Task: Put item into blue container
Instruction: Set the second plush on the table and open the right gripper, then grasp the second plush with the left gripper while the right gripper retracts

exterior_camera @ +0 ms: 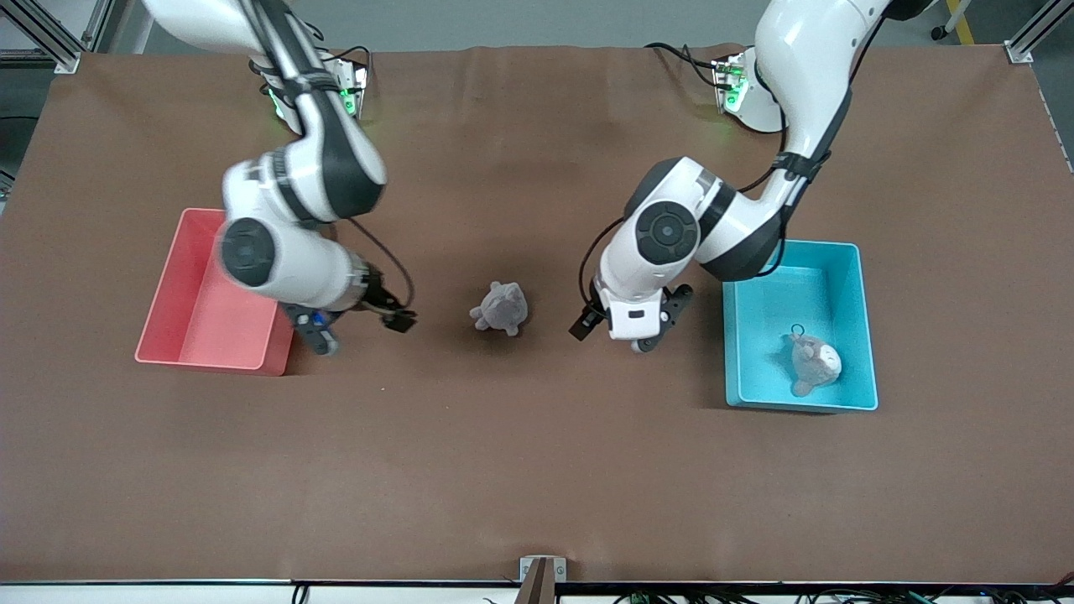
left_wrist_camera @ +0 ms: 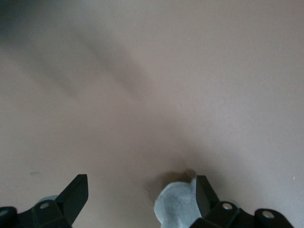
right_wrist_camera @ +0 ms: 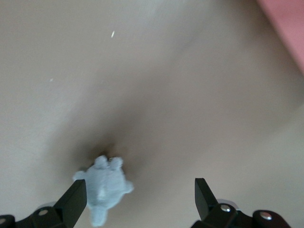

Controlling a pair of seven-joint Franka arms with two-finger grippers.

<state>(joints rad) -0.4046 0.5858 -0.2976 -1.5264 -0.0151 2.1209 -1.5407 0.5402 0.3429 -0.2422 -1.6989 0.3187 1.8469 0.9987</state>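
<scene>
A brown table [exterior_camera: 537, 470] filled the view; grey floor [exterior_camera: 503, 21] and aluminium framing [exterior_camera: 50, 38] edged it.

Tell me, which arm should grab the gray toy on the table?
Probably the left: its open gripper is beside the plush toy, and the blue container is at its end. The right gripper is by the pink bin.

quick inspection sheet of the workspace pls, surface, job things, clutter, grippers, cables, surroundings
Surface: brown table, bare apart from the things listed.
Job's things: blue container at the left arm's end, one grey plush in it; second grey plush on the table between the arms.
Clutter: pink-red bin at the right arm's end.
Grippers: left gripper open over the table between the loose plush and the blue container; right gripper open over the table beside the pink-red bin.
Cables: black cables along both arms and at their bases.
Surroundings: aluminium frame posts at the corners near the arms' bases.
</scene>
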